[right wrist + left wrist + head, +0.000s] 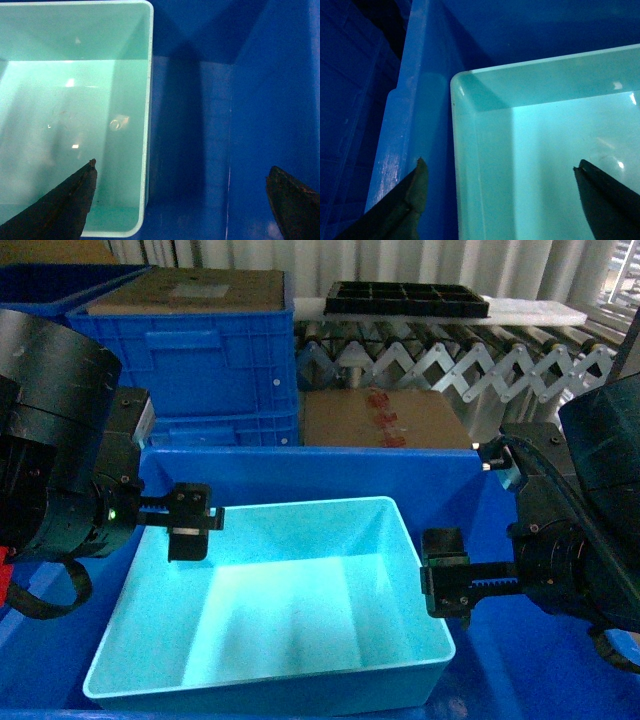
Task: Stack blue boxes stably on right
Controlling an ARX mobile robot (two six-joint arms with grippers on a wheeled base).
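Two smooth tubs were in play: one turquoise tub (290, 600) sat inside one larger royal blue tub (300, 465). The left gripper (500, 200) straddled the turquoise tub's left wall, jaws spread wide. The right gripper (182, 200) straddled its right wall, jaws likewise spread. Behind stood several ribbed crates (200, 360), one cardboard box (385, 420) and one black tray (405, 300).
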